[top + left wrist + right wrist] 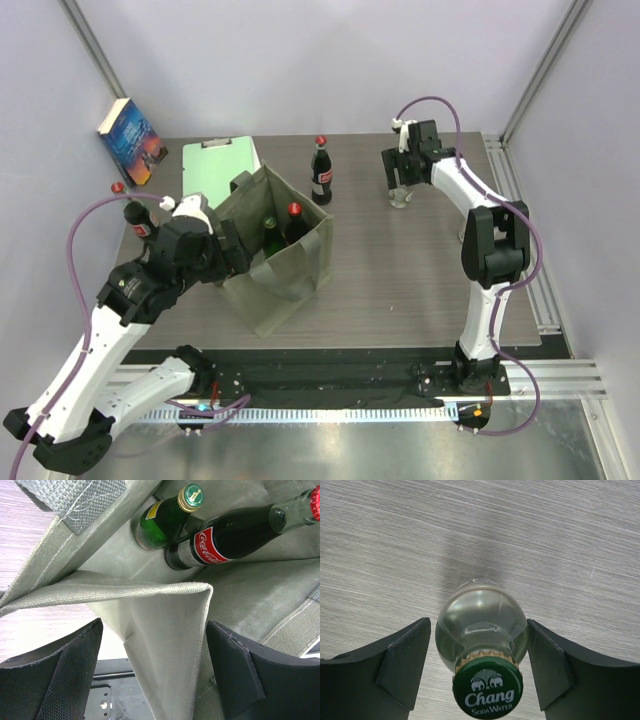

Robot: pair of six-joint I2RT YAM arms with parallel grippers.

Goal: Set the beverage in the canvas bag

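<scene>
So the soda water bottle (480,625) stands upright on the table (400,280) in the upper right of the overhead view, well apart from the canvas bag (290,275), which sits left of centre. The right gripper (403,185) is directly over it. In the wrist view its fingers (402,662) sit either side of the clear glass shoulder, green Chang cap low in the middle. There's a sliver of table showing on the left side, so the jaws look released, not clenched.

The left gripper (155,640) is spread wide too, straddling a folded corner of the bag's rim without pinching it. A green bottle (165,517) and a cola bottle (225,540) are already inside the bag.
</scene>
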